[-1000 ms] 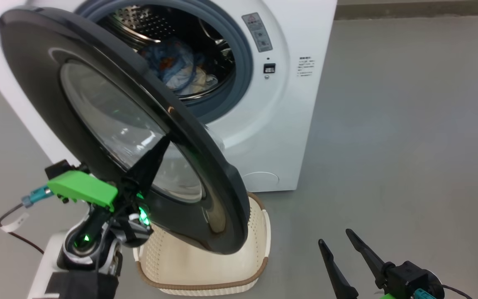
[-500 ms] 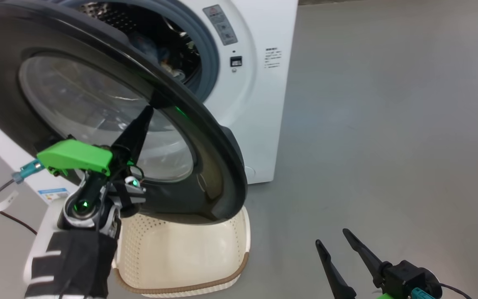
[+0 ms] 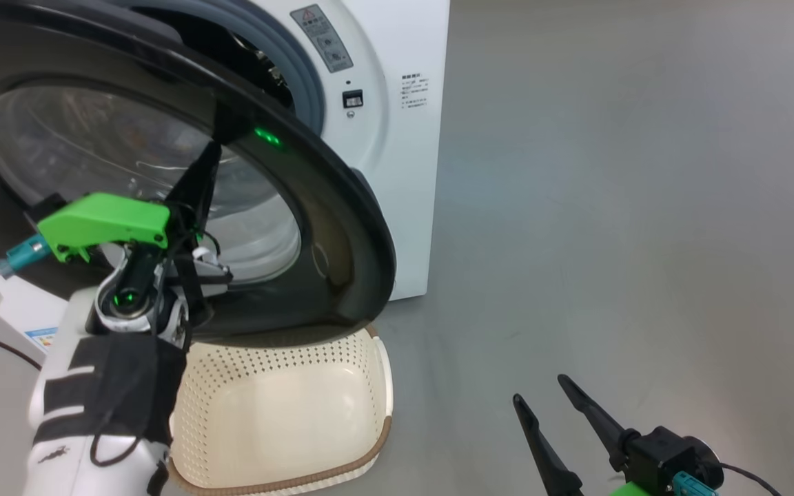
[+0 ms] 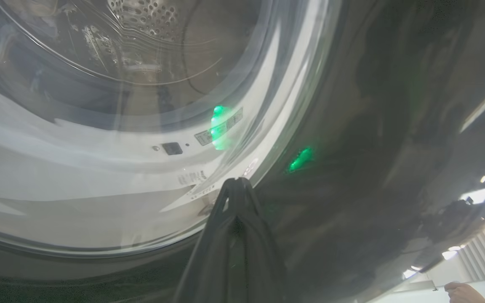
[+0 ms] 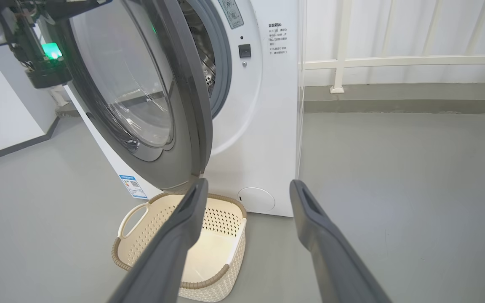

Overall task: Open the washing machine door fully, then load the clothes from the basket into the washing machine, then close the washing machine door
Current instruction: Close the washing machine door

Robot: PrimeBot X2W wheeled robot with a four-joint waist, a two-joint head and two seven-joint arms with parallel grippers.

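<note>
**Door part-way shut, left fingertips on its outer face**

Left gripper [image 3: 212,150]: the two fingers are clenched together into a single point, grasping nothing. The tip rests against the outer face of the washing machine door [image 3: 342,227], where the glass bowl meets the black ring. Judgement: a closed tip serves as a pusher here, and pressing away from the hinge side gives leverage for the closing swing.

The door stands ajar, angled across the mouth of the washing machine [image 3: 404,172]. A wedge of gasket is exposed on the latch side.

The basket [image 3: 280,375] sits on the floor directly in front of the washing machine and is empty. I therefore judge the clothes to be inside the drum, hidden behind the door.

Right gripper [image 3: 540,389]: fingers spread wide and empty. It is parked to the right of the washing machine, well clear of the door's arc.

Edges: the door's lower rim passes just above the basket's brown rim. I cannot tell whether they touch. The remaining swing toward the washing machine looks unobstructed. The floor [image 3: 611,207] to the right of it is open.
</note>
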